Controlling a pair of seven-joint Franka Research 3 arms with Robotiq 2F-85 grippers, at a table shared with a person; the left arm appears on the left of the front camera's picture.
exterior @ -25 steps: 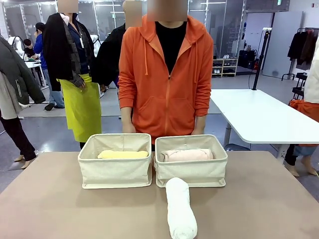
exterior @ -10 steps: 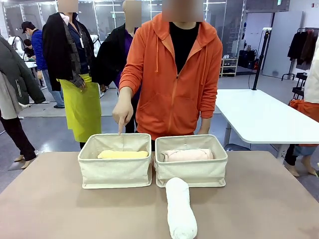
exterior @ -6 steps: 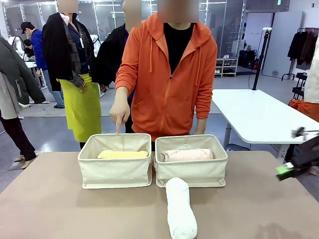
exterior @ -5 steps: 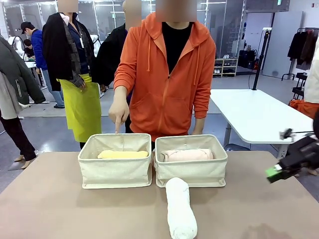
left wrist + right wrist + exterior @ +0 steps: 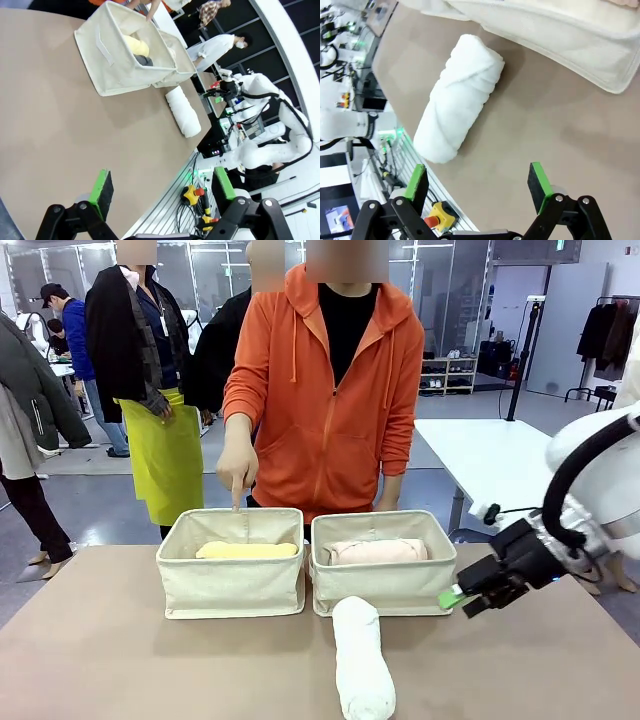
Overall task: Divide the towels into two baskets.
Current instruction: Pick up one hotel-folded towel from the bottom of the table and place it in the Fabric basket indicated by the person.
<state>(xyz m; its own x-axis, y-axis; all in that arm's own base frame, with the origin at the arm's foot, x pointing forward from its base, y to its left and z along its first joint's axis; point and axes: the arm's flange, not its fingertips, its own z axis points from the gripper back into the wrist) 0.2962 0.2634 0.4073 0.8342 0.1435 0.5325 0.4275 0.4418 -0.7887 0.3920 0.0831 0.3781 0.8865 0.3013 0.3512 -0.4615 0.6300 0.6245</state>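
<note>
So the sorting's partly done: the yellow towel (image 5: pixel 247 551) sits in the left basket (image 5: pixel 232 585) with what looks like a dark grey towel (image 5: pixel 144 60) tucked under it (you can just catch it from the left wrist camera), and the pink towel (image 5: pixel 376 551) is in the right basket (image 5: pixel 384 585). The one left out is the white towel (image 5: pixel 362 660), lying on the desk (image 5: pixel 120 660) lengthwise, its far end just short of the front wall of the right basket, roughly 6 o'clock from it. The right tool (image 5: pixel 462 598) hangs low over the desk at about 3 o'clock from that basket, jaws spread wide with nothing in them, and its own camera has the white roll at about 11 o'clock ahead of the fingers. The left tool (image 5: pixel 160 189) is also wide open and empty, parked near the desk's near edge, well away from everything. The person's hand (image 5: pixel 238 462) is pointing down at the left basket's back rim. My read: this is the approach for the last towel. Next it needs to swing over the roll's middle, turn the jaws across its width, drop and squeeze. The soft roll could sag or unroll on the lift. Which basket gets it is a fair question given that pointing finger.
</note>
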